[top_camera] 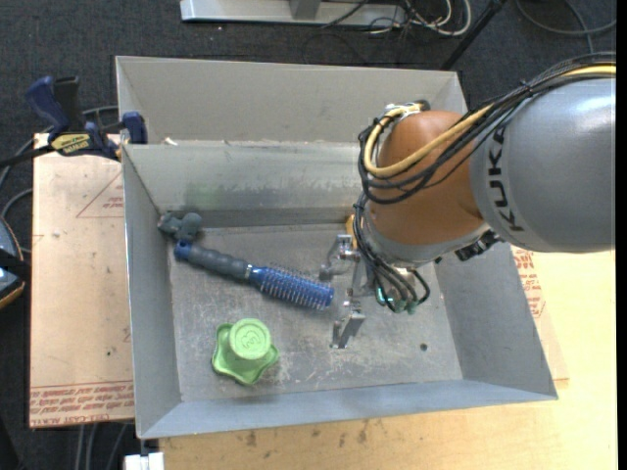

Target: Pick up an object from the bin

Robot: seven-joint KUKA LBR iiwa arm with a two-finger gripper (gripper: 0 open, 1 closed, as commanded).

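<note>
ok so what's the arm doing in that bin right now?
The arm's gripper is down in the grey bin, fingers open, right at the bristle end of the blue hairbrush. Nothing sits between the fingers yet. A green round cap lies toward the view's bottom left and a small grey thing toward its top left, both apart from the gripper.

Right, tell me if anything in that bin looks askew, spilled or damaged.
Nothing stands out. The blue brush lies flat, slanting across the bin; the green cap sits near the front; a small grey piece rests in the back left corner. The gripper hangs open at the brush's bristle end.
</note>
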